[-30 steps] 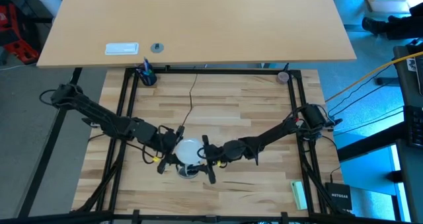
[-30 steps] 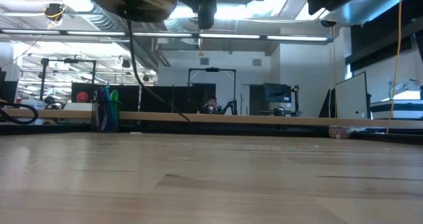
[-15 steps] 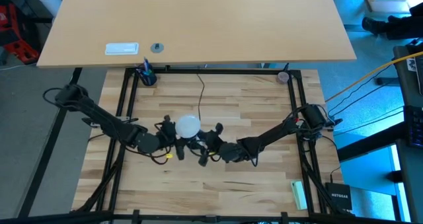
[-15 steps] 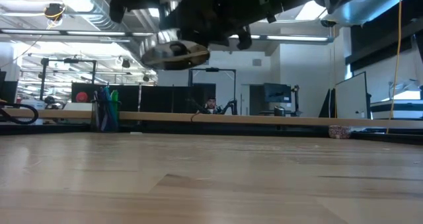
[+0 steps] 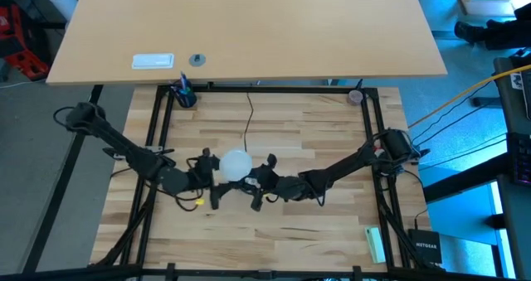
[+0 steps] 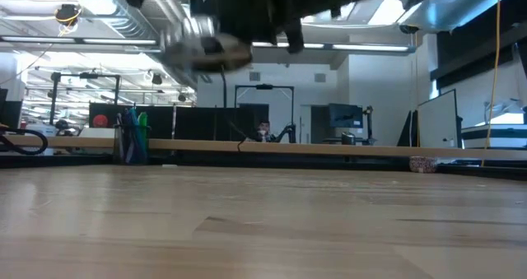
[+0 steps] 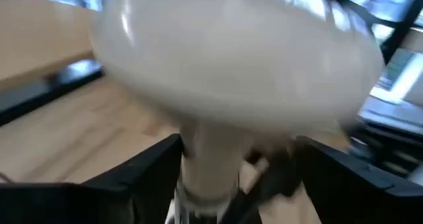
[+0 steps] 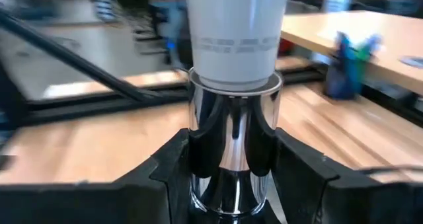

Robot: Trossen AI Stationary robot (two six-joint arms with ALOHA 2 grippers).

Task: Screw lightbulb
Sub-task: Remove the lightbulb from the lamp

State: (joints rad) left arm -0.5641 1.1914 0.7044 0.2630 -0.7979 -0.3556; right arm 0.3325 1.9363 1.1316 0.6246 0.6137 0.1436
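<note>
**Bulb and socket meeting in mid-air above the table**

Nearest the front edge of the table, both arms are reaching inward and meeting over its middle. The right gripper is clamping the silver socket between its two dark fingers, the socket's open end pointing up. The lightbulb is sitting neck-down in that socket, its white neck just entering the chrome rim. The left gripper is opening around the bulb's neck below the globe, which is filling its wrist view. From above, the globe is showing between the two grippers, held well clear of the wood, as the low view confirms.

Beyond them, the thin black cord is trailing from the socket toward the far rail, where a blue pen cup is standing.

The risk, as I judge it, is cross-threading: with both parts floating, a slight tilt between neck and socket could jam the thread. The smooth neck could also be slipping in the left fingers, and the cord could be tugging the socket askew.
</note>
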